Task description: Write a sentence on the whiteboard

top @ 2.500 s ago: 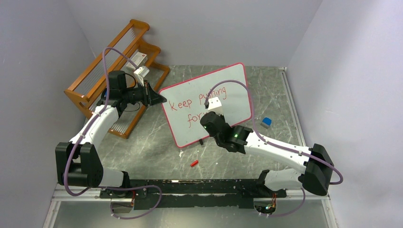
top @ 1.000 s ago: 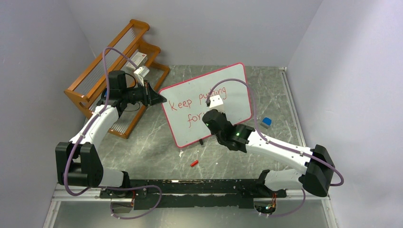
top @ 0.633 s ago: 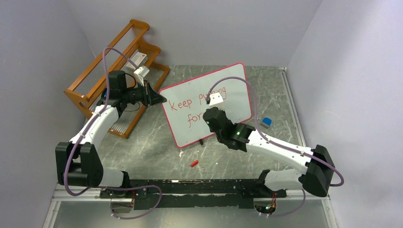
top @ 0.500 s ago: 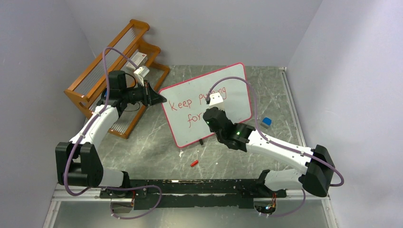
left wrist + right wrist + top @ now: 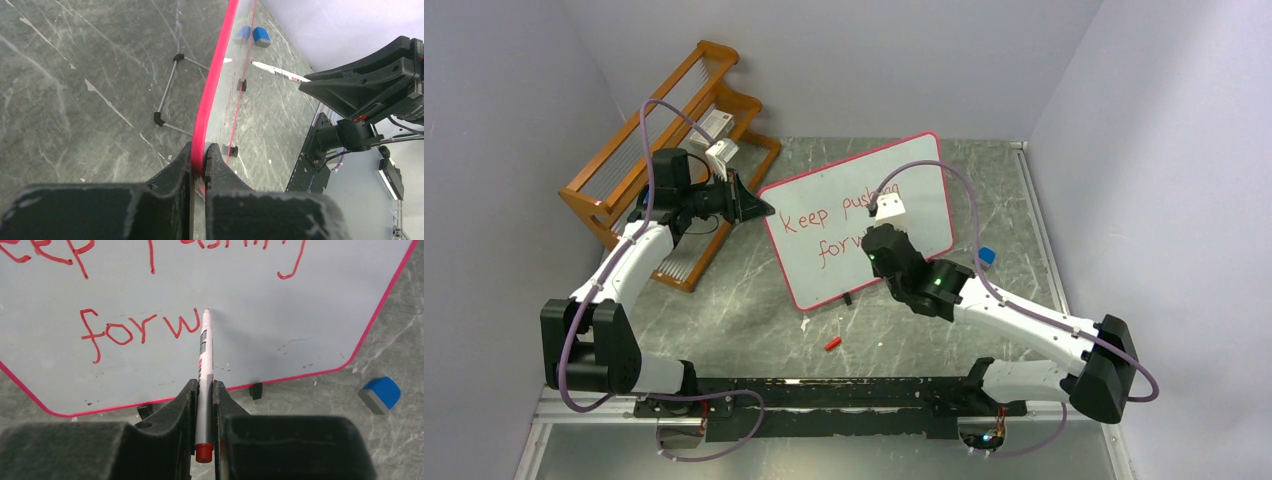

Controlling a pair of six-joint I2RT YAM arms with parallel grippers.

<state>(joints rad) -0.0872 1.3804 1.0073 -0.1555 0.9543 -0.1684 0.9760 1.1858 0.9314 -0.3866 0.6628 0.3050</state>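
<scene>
Red-framed whiteboard (image 5: 921, 180) stands propped on its feet mid-table. L gripper (image 5: 199, 152) is clenched on the frame at the board's left edge. R gripper (image 5: 203, 387) grasps a marker (image 5: 204, 365), tip on the board just right of the "w". Sentence (image 5: 141, 326) reads "Keep pushing" up top and "forw" below, in thin red script w/ "ard" not yet written. To do it well, imo: light, even pressure, same baseline and letter size as "forw", L clamp firm so the board doesn't rock.

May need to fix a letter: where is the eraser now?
Top view: the blue eraser lies on the table, just right of the whiteboard's lower right corner.
</scene>
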